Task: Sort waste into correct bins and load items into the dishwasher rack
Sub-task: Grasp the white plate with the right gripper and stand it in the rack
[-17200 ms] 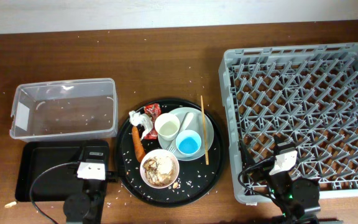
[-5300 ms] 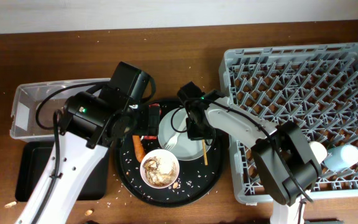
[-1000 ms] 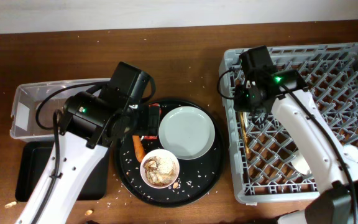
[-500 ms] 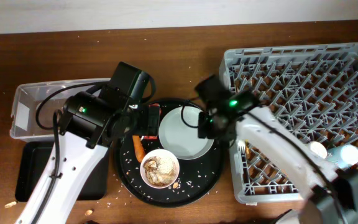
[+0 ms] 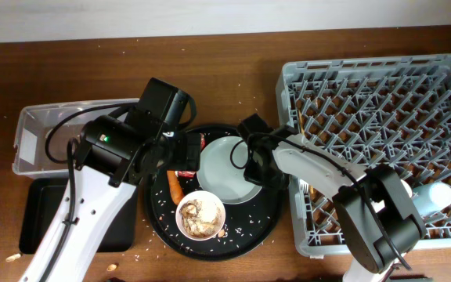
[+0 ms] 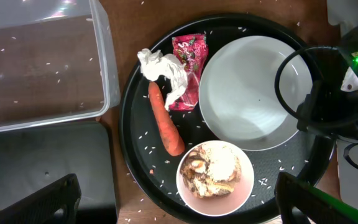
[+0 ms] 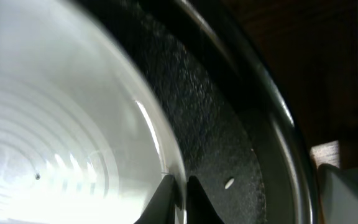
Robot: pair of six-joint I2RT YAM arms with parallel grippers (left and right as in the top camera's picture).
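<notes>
Right gripper (image 5: 252,161) returning from dishwasher rack (image 5: 382,94) at desk's right edge, settling on plate (image 5: 224,168) rim, grip unclear. Plate loading likely starting. Left gripper (image 6: 182,200) hanging wide.

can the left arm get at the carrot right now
Likely yes: the carrot lies uncovered on the round black tray, with only the tissue touching its upper end. The left gripper hangs open above that tray.

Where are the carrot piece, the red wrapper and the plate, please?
carrot piece (image 6: 165,119), left wrist view, middle of its length.
red wrapper (image 6: 191,53), left wrist view, upper printed part.
plate (image 6: 247,93), left wrist view, bare centre.
</notes>
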